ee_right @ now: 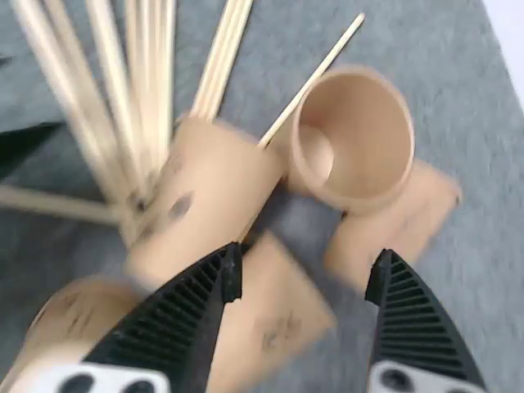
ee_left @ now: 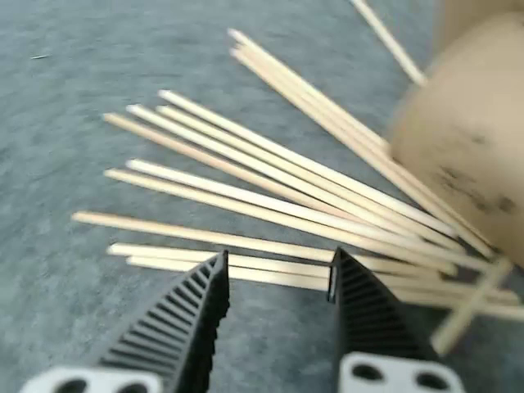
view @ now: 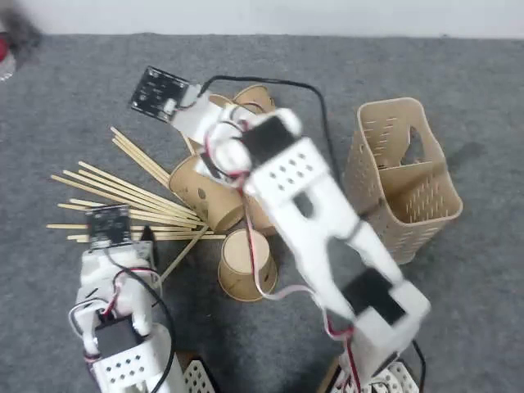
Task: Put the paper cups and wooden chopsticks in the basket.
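Several wooden chopsticks [view: 123, 201] lie fanned out on the grey carpet at the left. My left gripper [ee_left: 278, 262] stands open just short of the nearest chopsticks [ee_left: 270, 205]. Brown paper cups lie in a cluster in the middle: one on its side [view: 205, 192], one closer to the front [view: 246, 264], another [view: 255, 98] behind the right arm. My right gripper [ee_right: 307, 262] hangs open above the cluster, over a lying cup [ee_right: 270, 315], beside a cup [ee_right: 352, 139] with its mouth facing up and another lying cup [ee_right: 205, 196]. The beige basket [view: 401, 176] stands at the right.
The right arm's white links [view: 319, 221] stretch across the middle, between the cups and the basket. A black cable [view: 319, 98] loops behind the cups. One chopstick [ee_right: 311, 82] leans against the cups. Bare carpet lies along the back and at the far right.
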